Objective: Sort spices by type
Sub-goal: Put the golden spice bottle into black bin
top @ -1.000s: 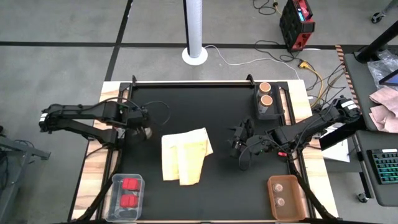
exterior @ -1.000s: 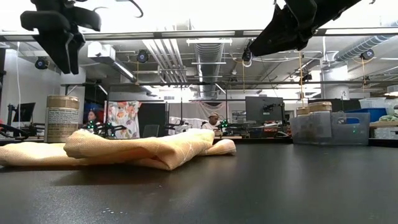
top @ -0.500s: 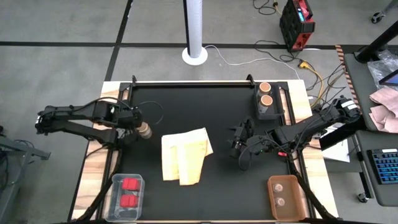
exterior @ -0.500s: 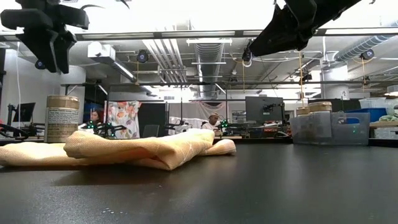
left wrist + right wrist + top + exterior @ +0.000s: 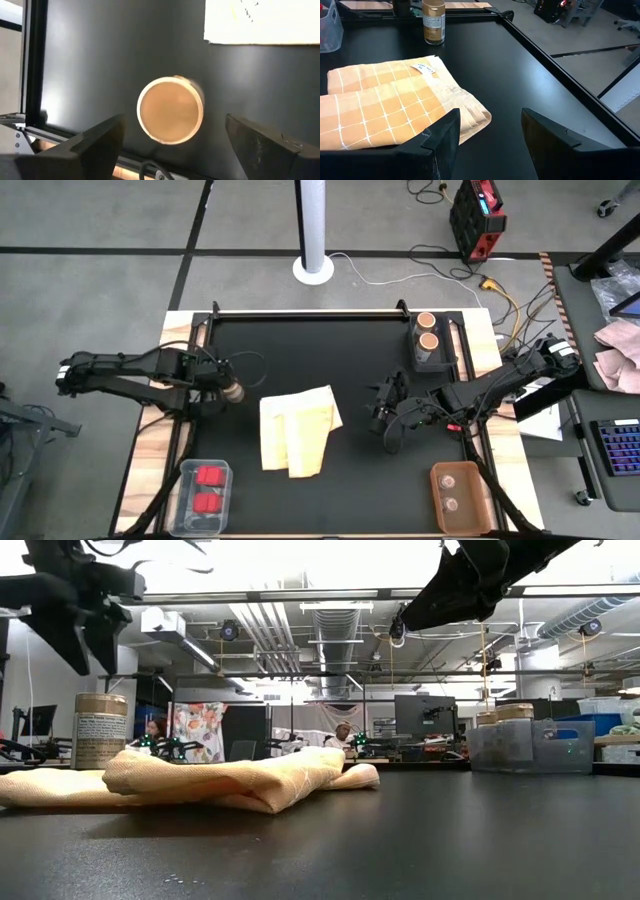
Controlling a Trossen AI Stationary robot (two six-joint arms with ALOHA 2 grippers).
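Observation:
A short round jar with a tan-brown top (image 5: 232,391) stands upright on the black table, just left of the folded yellow cloth (image 5: 298,430). My left gripper (image 5: 218,385) hangs open above it, slightly toward the table's left edge. In the left wrist view the jar top (image 5: 170,109) shows between the two spread fingers, clear of both. In the low view the left gripper (image 5: 75,625) is above the jar (image 5: 100,730). My right gripper (image 5: 385,415) waits open, right of the cloth and above the table, with nothing between its fingers (image 5: 440,135).
A clear bin (image 5: 428,360) at the far right holds two tan-topped jars. A clear bin (image 5: 190,500) at the near left holds two red blocks. A brown tray (image 5: 440,505) at the near right holds two pale round containers. Raised rails edge the table.
My left gripper has drawn back toward the table's left edge and sunk a little, rolling slightly, so the jar it covered now shows from above. The jar has stayed upright in place. The fingers have kept the same wide gap.

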